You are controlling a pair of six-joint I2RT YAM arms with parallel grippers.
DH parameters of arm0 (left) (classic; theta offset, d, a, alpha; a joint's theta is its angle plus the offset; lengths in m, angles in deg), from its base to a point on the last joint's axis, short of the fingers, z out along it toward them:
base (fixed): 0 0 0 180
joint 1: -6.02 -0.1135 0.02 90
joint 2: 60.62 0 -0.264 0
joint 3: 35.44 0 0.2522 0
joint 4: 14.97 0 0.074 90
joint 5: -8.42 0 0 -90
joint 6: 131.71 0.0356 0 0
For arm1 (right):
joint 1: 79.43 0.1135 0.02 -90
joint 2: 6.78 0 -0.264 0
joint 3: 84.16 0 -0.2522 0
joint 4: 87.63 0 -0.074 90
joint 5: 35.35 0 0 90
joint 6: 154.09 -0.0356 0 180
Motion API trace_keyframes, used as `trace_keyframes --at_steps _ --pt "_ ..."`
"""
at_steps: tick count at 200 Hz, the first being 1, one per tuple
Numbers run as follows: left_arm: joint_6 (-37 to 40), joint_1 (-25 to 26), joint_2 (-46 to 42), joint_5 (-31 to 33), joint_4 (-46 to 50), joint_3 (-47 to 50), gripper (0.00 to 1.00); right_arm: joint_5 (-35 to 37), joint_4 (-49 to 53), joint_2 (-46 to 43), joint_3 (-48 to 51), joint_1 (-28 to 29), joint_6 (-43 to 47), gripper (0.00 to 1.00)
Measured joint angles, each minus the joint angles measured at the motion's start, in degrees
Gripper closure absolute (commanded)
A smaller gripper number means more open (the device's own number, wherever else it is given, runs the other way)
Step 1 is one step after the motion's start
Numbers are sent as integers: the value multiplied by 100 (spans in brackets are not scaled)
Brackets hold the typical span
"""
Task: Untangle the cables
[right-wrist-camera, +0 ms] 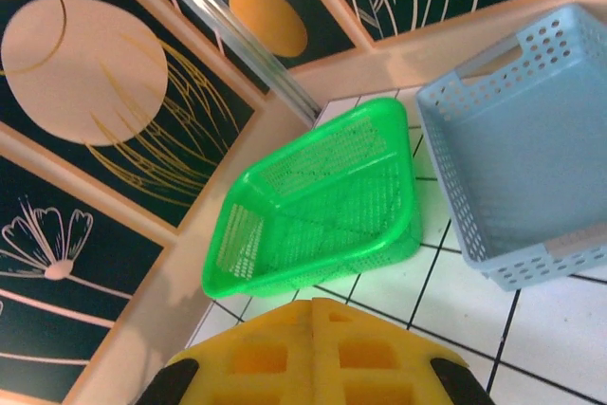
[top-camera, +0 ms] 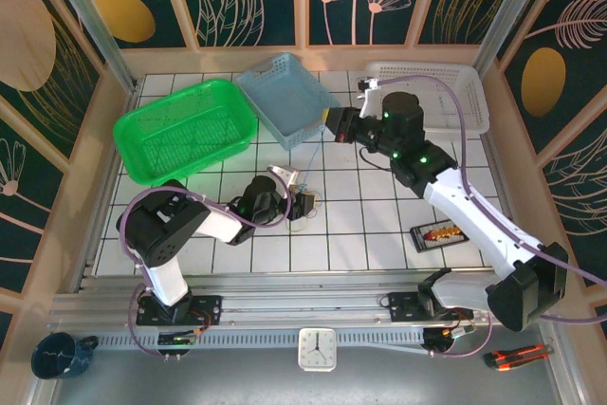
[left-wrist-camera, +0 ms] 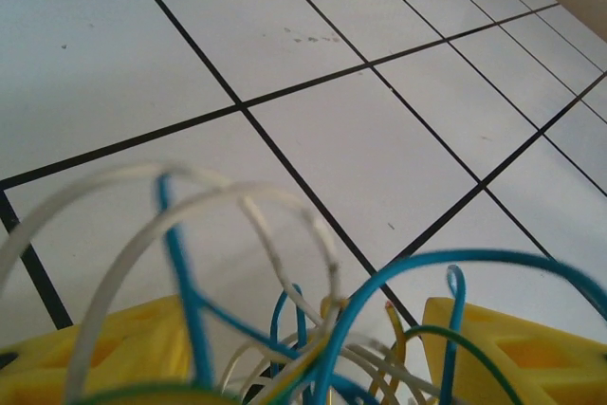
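Note:
The cables are a small clump of thin blue, pale and yellowish wires on the white tiled table, left of centre. My left gripper lies low at the clump. In the left wrist view its yellow fingers stand apart with the looping cables bunched in the gap, and bare tile shows between the wires. My left gripper is open around them. My right gripper hangs above the table by the blue basket, its yellow fingers pressed together on a blue wire that runs up from the clump; the right gripper is shut.
A green basket stands at the back left, a blue basket beside it, and a white basket at the back right. A small dark device lies near the right arm. Walls close in the table.

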Motion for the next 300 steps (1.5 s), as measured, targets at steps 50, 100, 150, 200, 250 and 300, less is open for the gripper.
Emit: trace_keyframes --at_steps 50,100,150,200,250,300 --pt "-85 0 26 -22 -114 48 37 -289 -46 0 -776 -632 -280 100" --pt "-170 0 149 -42 -203 190 37 -675 -448 0 -1405 -732 -579 100" --pt "-361 0 -205 -105 -199 389 26 -765 -715 -87 -656 -732 -743 100" --pt "-525 0 -1106 -151 -195 529 19 -772 -896 -107 459 -638 -942 100" --pt "-420 4 -1307 -149 133 236 17 -769 -1064 -105 887 -352 -981 100" --pt "-74 4 -1633 -39 479 -393 18 -662 -984 -105 909 -2 -697 100"
